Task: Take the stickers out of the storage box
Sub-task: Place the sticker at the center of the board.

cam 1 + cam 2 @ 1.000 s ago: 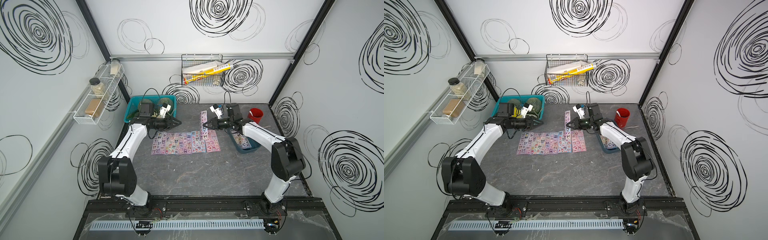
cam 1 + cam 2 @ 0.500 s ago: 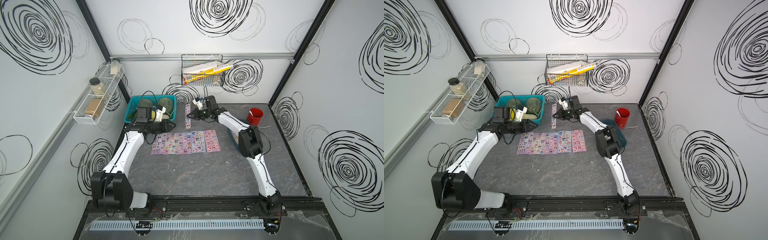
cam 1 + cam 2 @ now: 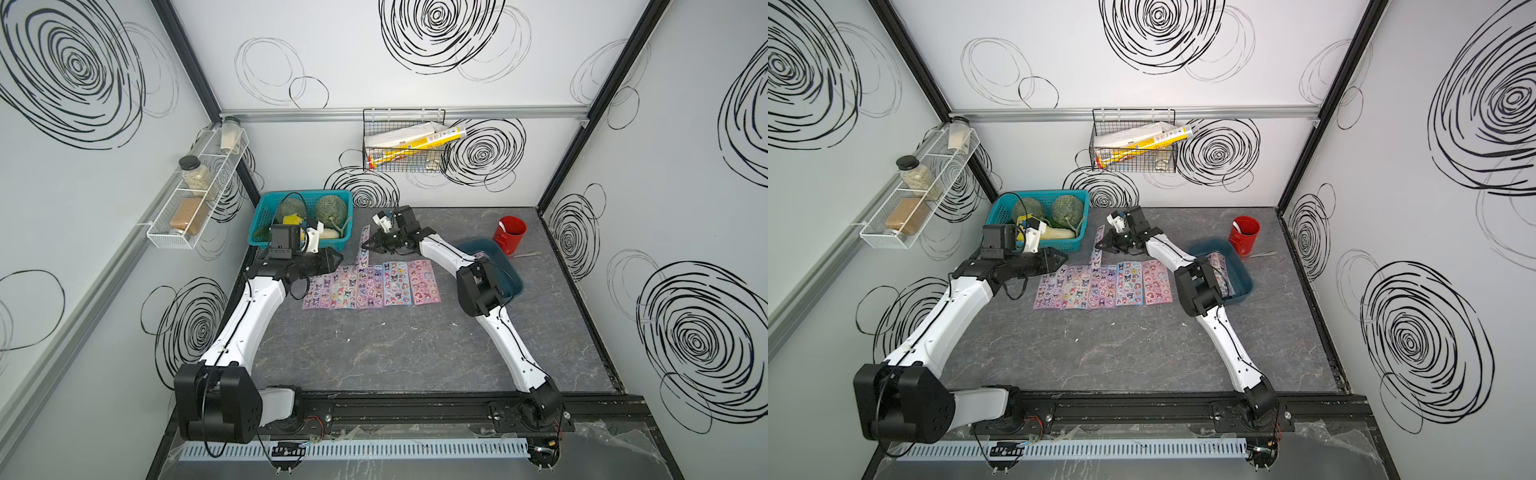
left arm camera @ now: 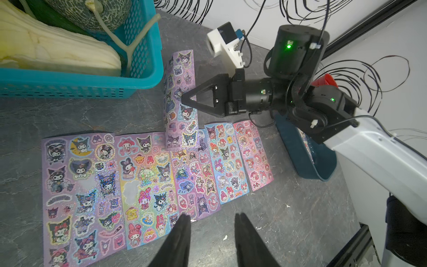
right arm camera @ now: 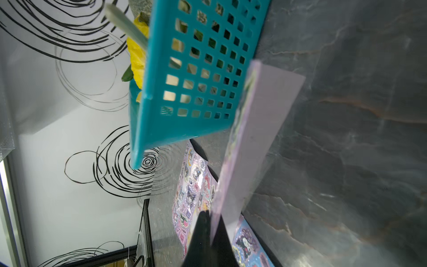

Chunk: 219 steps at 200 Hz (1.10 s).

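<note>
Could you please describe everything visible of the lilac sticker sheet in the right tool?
The lilac sticker sheet is a thin, rectangular sheet, glittery, printed with small dark cartoon characters; its back is plain lilac in the right wrist view. The shut right tool pinches one long edge near mid-length. It runs beside the blue basket, its near end over the row of sheets; whether they touch is unclear.

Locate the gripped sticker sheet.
In a top view, the sheet is in the right gripper, beside the basket, at the back edge of the sticker row.
</note>
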Each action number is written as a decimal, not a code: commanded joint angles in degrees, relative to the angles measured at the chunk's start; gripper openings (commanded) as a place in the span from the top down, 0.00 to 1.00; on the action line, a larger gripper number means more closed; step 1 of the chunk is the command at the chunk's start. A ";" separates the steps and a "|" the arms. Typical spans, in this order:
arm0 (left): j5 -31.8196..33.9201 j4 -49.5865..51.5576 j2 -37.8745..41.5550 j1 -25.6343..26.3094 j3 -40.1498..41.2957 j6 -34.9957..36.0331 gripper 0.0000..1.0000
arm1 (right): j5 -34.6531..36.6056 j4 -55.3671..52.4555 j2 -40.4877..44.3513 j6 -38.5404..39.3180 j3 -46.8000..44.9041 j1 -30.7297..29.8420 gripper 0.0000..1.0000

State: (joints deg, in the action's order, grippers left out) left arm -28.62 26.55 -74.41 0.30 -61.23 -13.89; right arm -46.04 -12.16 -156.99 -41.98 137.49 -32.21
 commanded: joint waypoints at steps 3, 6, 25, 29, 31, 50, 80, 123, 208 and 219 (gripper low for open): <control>0.34 -3.60 2.33 -0.41 1.74 1.32 0.63 | 1.14 -1.15 -0.73 2.21 0.76 2.26 0.99; 0.39 -3.75 2.34 -0.40 1.87 1.30 0.62 | 1.32 -1.34 -0.77 2.48 0.84 2.43 0.99; 0.07 -4.37 1.91 -0.38 2.56 1.43 0.62 | 2.06 -1.76 -1.34 3.36 1.43 2.76 0.99; -0.01 -4.40 1.72 -0.48 2.61 1.56 0.62 | 2.14 -1.65 -1.53 3.39 1.68 2.80 0.99; -0.07 -4.40 1.59 -0.47 2.54 1.58 0.62 | 2.11 -1.64 -1.67 3.39 1.78 2.84 0.99; -0.68 -4.42 0.85 -0.45 2.33 1.88 0.62 | 1.41 -1.45 -3.08 3.39 3.18 2.93 0.99; -0.87 -5.82 1.18 -0.43 3.28 2.11 0.62 | 2.61 0.75 -4.65 2.73 3.74 3.00 0.98; -1.35 -6.86 0.42 -0.38 4.82 2.99 0.62 | 4.27 2.54 -8.40 2.49 8.57 2.75 0.96; -1.09 -8.27 1.99 0.20 7.31 3.56 0.62 | 9.15 5.35 -10.00 4.04 8.56 2.67 0.92; -0.93 -8.24 1.91 0.55 7.30 3.61 0.62 | 9.04 4.63 -10.42 4.68 8.67 2.67 0.91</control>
State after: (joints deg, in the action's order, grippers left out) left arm -29.28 20.73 -73.54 0.38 -54.48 -11.49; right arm -37.95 -8.47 -164.86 -38.76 144.49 -29.06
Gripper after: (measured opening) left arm 0.379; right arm 0.082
